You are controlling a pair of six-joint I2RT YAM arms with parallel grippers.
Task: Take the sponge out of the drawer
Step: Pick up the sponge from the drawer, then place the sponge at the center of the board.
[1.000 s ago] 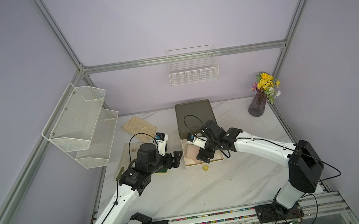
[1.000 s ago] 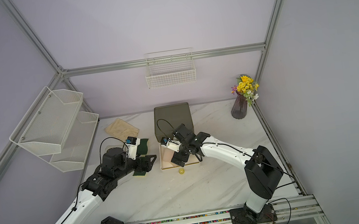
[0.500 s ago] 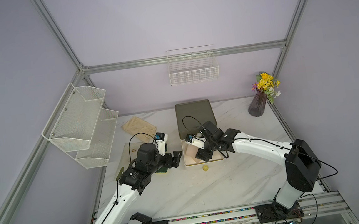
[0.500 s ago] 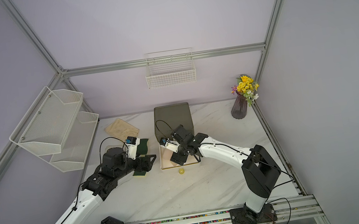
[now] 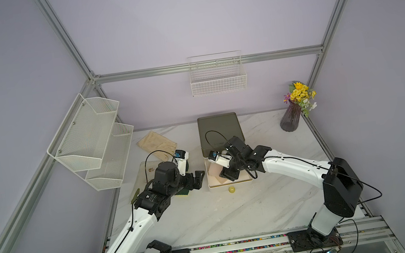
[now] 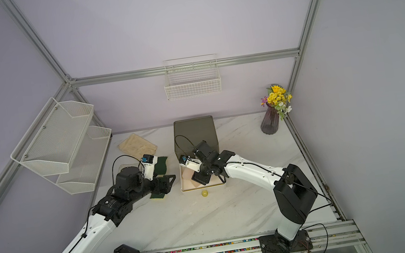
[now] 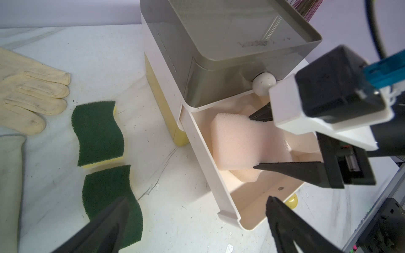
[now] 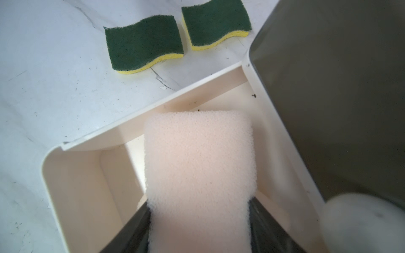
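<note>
The right gripper (image 7: pixel 252 142) is clamped on the pink sponge (image 8: pixel 199 157), squeezing its middle, low inside the pulled-out drawer (image 7: pixel 219 192). Both wrist views show both black fingers biting in. The left gripper (image 7: pixel 196 199) hangs spread wide beside the drawer, above a green scouring pad (image 7: pixel 105 186).

Left arm (image 5: pixel 134 222): rises from its base at the near left edge, elbow bent, forearm running low and nearly level toward the middle.
Left gripper (image 7: pixel 197 199): jaws spread wide with nothing between them, fingers pointing toward the other arm.
Right arm (image 5: pixel 293 165): stretches from the near right base across to the middle, wrist bent downward.
Right gripper (image 7: pixel 252 142): tipped down, fingers (image 8: pixel 260 219) pressed into both sides of the pink sponge (image 8: pixel 199 153), which is squeezed narrow between them.
</note>
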